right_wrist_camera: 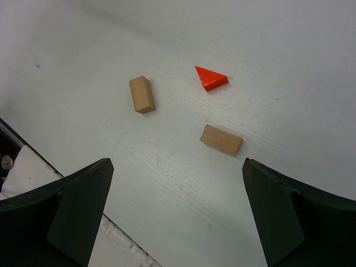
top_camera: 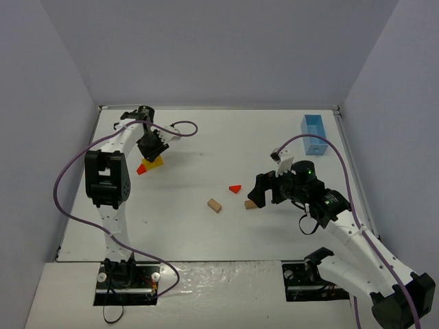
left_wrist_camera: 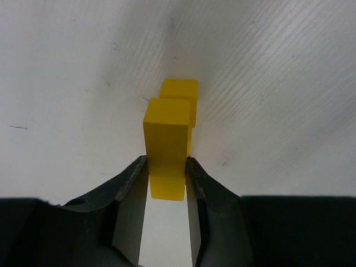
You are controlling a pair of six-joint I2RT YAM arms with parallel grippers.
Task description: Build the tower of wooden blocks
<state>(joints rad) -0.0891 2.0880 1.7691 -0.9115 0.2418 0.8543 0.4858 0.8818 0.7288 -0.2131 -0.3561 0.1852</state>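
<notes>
No tower stands yet; the pieces lie in two loose groups on the white table [top_camera: 206, 137]. At the far left, the left gripper [left_wrist_camera: 167, 167] is clamped on a yellow wooden cuboid [left_wrist_camera: 166, 130], pinching its sides so that the block points away from the fingers; a second yellow wooden block [left_wrist_camera: 179, 92] sits just beyond it, so close that I cannot tell whether the two touch; a red wooden wedge [top_camera: 141, 168] lies just beside them on the left. Towards the right, the right gripper [right_wrist_camera: 177, 167] hovers with its jaws spread wide and nothing between them; below it lie a tan wooden block [right_wrist_camera: 221, 139], a second red wedge [right_wrist_camera: 211, 78] just beyond that, and another tan block [right_wrist_camera: 142, 94] off to the left, all three apart from one another; a light-blue box [top_camera: 315, 133] stands at the far right, well clear of the work. To my eye the step in hand is setting the yellow pieces together as the tower's start; the next move calls for squaring the held cuboid against its partner and letting go gently, while the right arm must drop over the nearest tan block, align its jaws across the narrow sides and close
</notes>
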